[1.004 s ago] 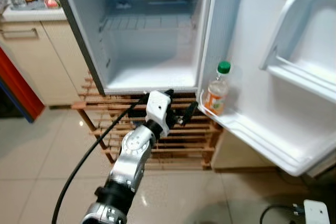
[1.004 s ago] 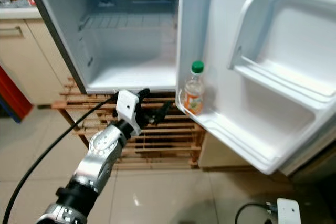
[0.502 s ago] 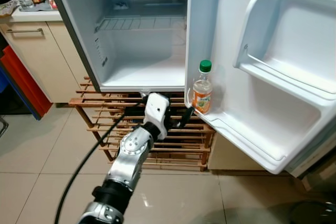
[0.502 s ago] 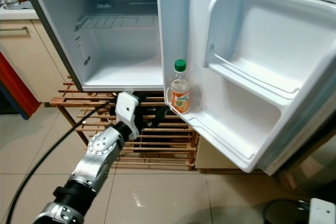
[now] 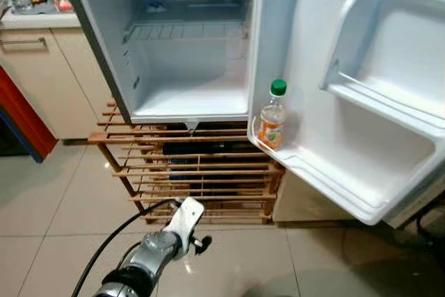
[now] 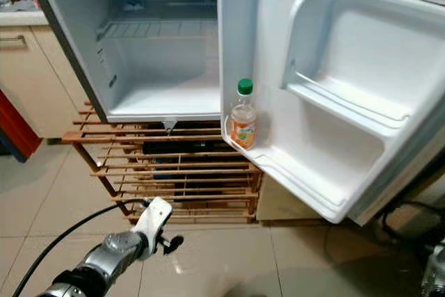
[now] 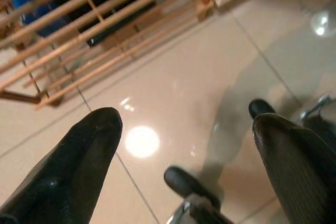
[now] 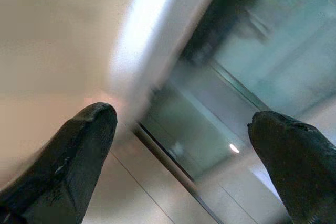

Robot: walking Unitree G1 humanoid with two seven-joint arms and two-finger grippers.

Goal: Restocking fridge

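Lowered from the fridge's lower edge toward the floor, the left pincer is now seen low over the tiles in front of the wooden rack, its fingers spread apart and nothing held between them. The bottle is stood upright in the lower door shelf of the open fridge, up and to the right of that pincer. The right pincer is likewise parted and empty. The left arm is judged the nearer.
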